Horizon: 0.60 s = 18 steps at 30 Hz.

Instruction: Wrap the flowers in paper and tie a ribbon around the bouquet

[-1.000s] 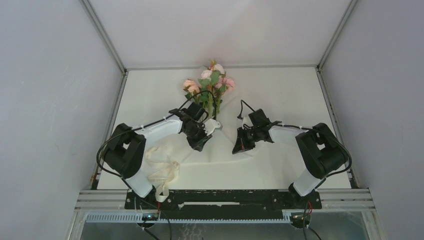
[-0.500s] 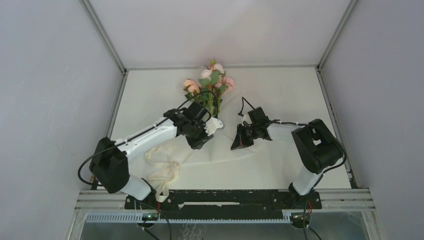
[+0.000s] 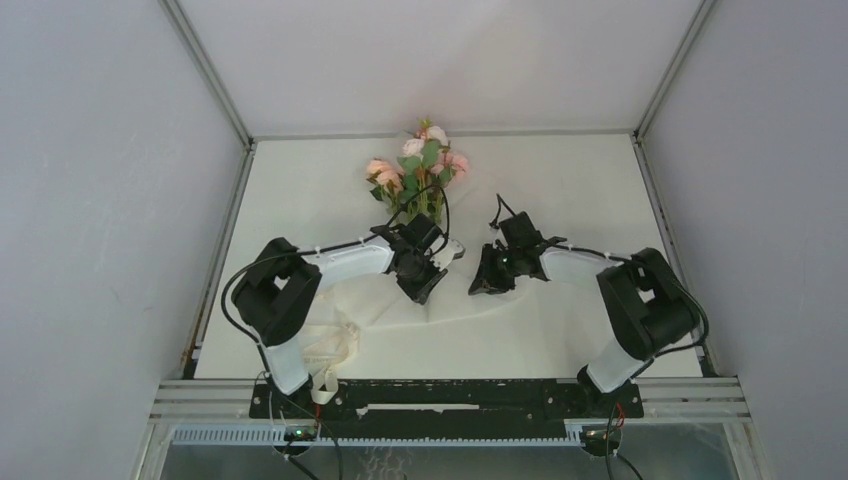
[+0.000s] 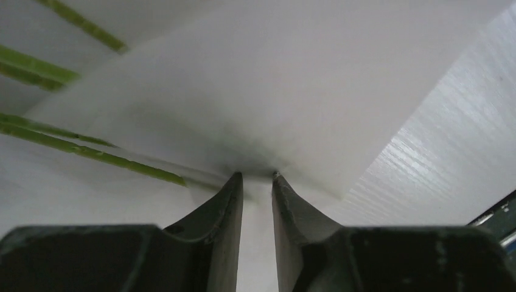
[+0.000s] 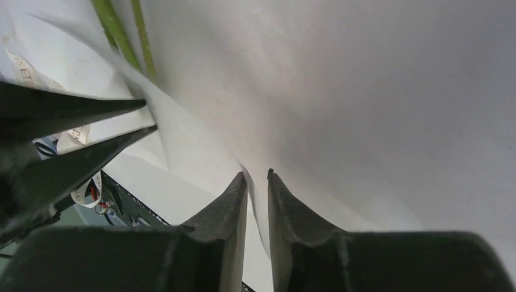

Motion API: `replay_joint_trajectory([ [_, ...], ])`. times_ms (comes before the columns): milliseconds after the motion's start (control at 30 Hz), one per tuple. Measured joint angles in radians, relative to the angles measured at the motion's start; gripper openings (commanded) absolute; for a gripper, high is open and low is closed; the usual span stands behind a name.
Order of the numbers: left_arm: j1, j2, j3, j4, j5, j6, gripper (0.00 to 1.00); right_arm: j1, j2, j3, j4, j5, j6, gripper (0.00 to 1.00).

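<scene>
At a raised flap of the large, thin, off-white sheet of wrapping paper (image 4: 274,91), the left claw (image 4: 256,175) has its fingers slightly apart by the fold. The sheet tents over the long thin green stems (image 4: 91,152) lying beneath it. That lift looks meant to carry this side across the stalks. The right claw (image 5: 255,173) sits just beside it on the opposite side. An edge of the paper runs into the narrow slot between its two fingers, but whether it grips or merely brackets that edge I cannot tell. From above, both claws meet low over the middle of the white worktop (image 3: 570,190), at the stem end of the pale pink rose-like flowers (image 3: 420,160). Their heads point towards the far wall, probably so the blooms will show above the cone. The narrow cream fabric ribbon (image 3: 325,345) lies looped near the left arm's base, untouched. Wrapping is barely begun, I judge, and tying waits.
</scene>
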Motion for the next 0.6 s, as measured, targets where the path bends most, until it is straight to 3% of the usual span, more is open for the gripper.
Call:
replay_joint_trajectory([
  [300, 0.026, 0.032, 0.001, 0.021, 0.0, -0.092, 0.27, 0.071, -0.335, -0.005, -0.246, 0.37, 0.192, 0.61],
  [467, 0.026, 0.032, 0.001, 0.021, 0.0, -0.095, 0.27, 0.157, -0.487, -0.107, -0.291, 0.492, 0.393, 0.66],
  [600, 0.026, 0.032, 0.001, 0.021, 0.001, -0.096, 0.28, 0.211, -0.476, -0.219, -0.274, 0.509, 0.563, 0.68],
])
